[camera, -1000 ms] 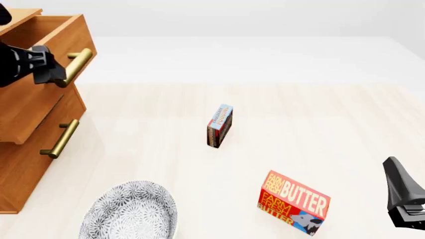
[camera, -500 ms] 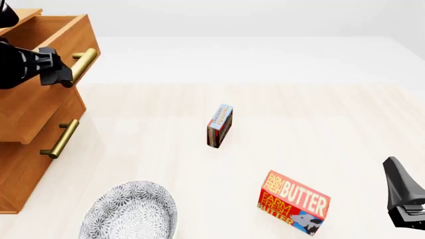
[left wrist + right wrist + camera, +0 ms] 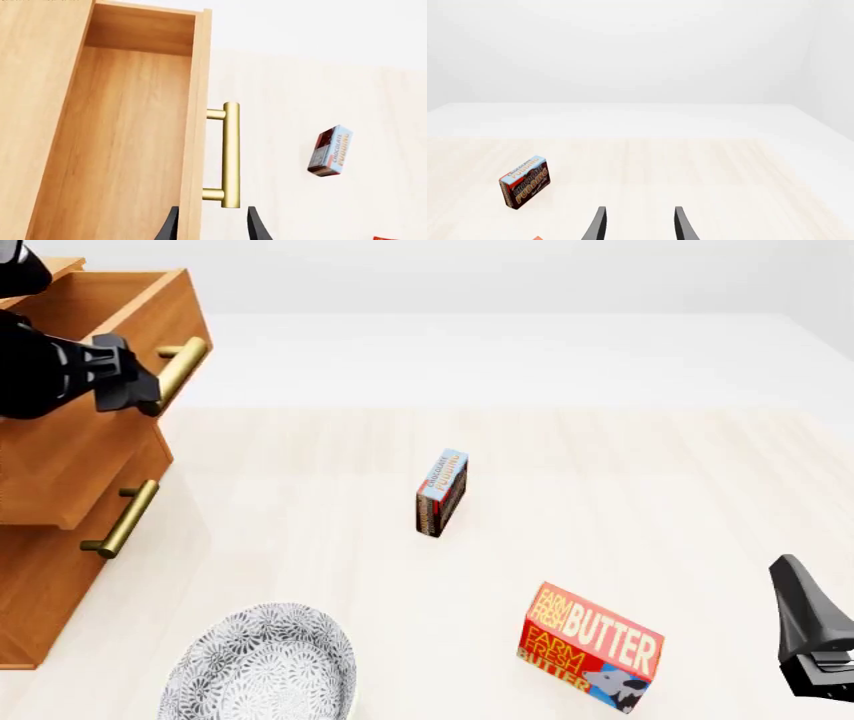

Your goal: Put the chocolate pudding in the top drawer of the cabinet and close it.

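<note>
So nearest the camera there's a patterned plate (image 3: 260,665) and a butter box (image 3: 589,647) on the table (image 3: 694,490), with the right gripper (image 3: 811,632) parked off at the near right edge, well away from everything. Its wrist view shows the fingers spread with nothing between them.

A bit further out, the pudding box (image 3: 442,492) stands on edge in the middle of the table, untouched and well apart from the cabinet (image 3: 54,570). It looks tippy like that, so a sloppy sideways approach could knock it flat or shove it away.

Furthest back on the left, the left gripper (image 3: 134,388) is right at the brass handle (image 3: 179,374) of the top drawer (image 3: 94,440), which is pulled partway out. In the wrist view the fingers look apart and the handle's end sits just ahead of the gap, not clearly pinched. My worry: if the grip is that shallow, the fingers could slip off the bar mid-pull and leave the drawer too narrow for the box. Yank too hard and the whole cabinet might slide instead.
</note>
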